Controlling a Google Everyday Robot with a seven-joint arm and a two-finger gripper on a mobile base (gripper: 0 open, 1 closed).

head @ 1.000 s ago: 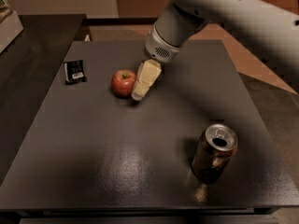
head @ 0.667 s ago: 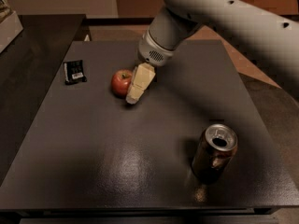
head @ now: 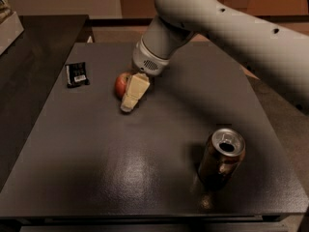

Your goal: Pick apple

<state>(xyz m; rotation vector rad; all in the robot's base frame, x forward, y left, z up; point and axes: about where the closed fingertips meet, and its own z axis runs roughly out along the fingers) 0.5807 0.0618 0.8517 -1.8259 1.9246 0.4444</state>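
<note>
The apple (head: 120, 83) is small, round and red, and sits on the dark table (head: 96, 168) left of centre toward the back. My gripper (head: 129, 99) reaches down from the upper right, its pale finger (head: 133, 93) standing right against the apple's right side and hiding part of it. The fingertip rests at the table surface just in front of the apple.
An open drink can (head: 221, 157) stands at the front right. A small black packet (head: 77, 74) lies at the back left. A darker counter (head: 29, 57) adjoins the table on the left. My arm (head: 231, 28) spans the upper right.
My gripper has shifted left and slightly forward, closing in on the apple's right side and covering more of it. The apple, can and packet have not moved.
</note>
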